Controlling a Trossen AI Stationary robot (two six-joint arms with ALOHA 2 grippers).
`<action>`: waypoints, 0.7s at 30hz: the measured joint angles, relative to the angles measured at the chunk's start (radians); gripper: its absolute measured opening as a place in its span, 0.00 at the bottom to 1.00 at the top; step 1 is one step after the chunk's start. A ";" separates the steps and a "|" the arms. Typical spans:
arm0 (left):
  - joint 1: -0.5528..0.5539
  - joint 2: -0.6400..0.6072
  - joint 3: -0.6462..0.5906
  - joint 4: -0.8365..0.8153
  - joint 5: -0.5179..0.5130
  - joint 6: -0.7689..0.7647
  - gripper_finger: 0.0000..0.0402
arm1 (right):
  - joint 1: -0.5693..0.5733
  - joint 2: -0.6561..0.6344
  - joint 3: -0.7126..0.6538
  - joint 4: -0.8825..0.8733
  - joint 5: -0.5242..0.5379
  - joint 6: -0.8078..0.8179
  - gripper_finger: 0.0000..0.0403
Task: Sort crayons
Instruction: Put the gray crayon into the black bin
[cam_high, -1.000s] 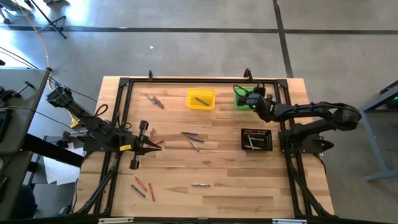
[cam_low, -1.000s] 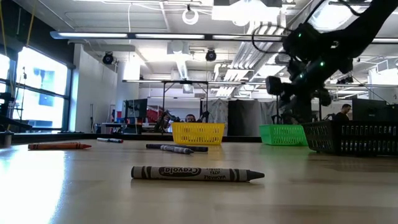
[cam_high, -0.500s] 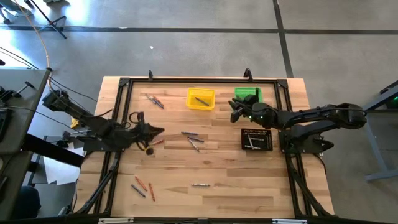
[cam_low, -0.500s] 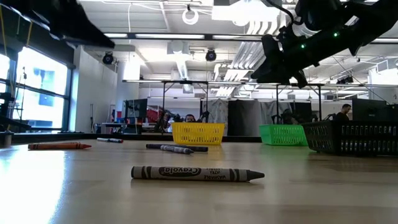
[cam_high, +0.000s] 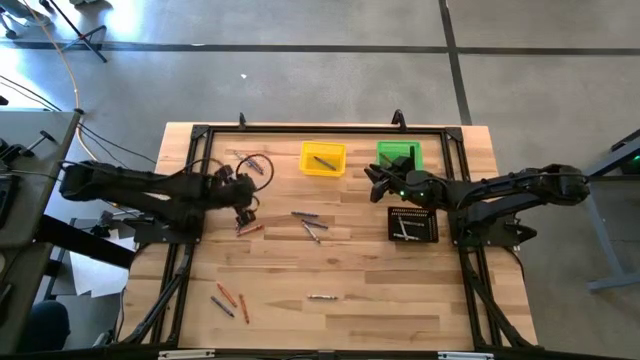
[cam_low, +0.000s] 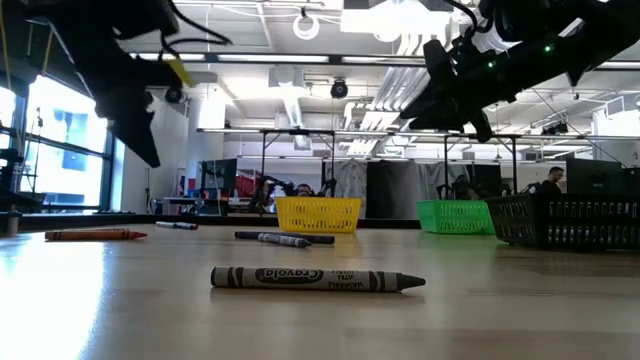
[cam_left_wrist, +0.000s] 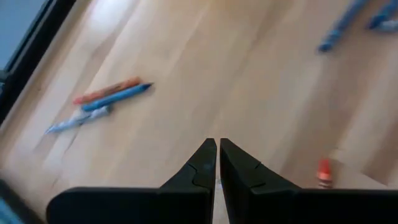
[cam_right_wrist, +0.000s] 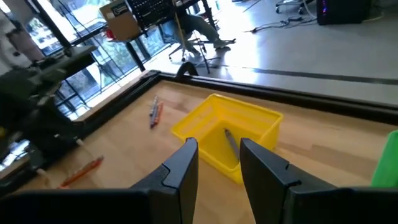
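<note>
Left gripper first: fingers pinched together with nothing between them, which the left wrist view shows clearly. Half a second ago the arm sat higher; now it's stretched out over the left-middle of the table, just above an orange crayon lying right under it. The stub of that one shows beside the fingertips in the wrist view. So my guess is it's lining up for its next pick but hasn't opened yet.

Right gripper is moderately open and empty, as seen in its wrist view. A second ago it was up over the green bin; now it's swung left and hangs between that and the yellow bin, looking at the yellow one. Probably it's heading back out for another crayon.

Where the crayons are: one grey one in the yellow bin, a few in the black tray, one in the green bin, and the rest still loose. There's a trio at the far left, a cluster mid-table, a bunch near left, and one alone near the front.

Plenty left to sort.
</note>
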 joint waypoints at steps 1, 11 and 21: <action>0.030 0.015 0.013 -0.003 0.013 0.022 0.02 | 0.004 0.000 0.000 0.000 0.000 0.000 0.28; 0.338 0.174 0.080 -0.026 0.174 0.267 0.02 | 0.021 0.000 0.000 0.000 -0.001 -0.023 0.28; 0.637 0.336 0.134 -0.048 0.284 0.426 0.02 | 0.021 0.000 0.000 0.000 -0.002 -0.053 0.28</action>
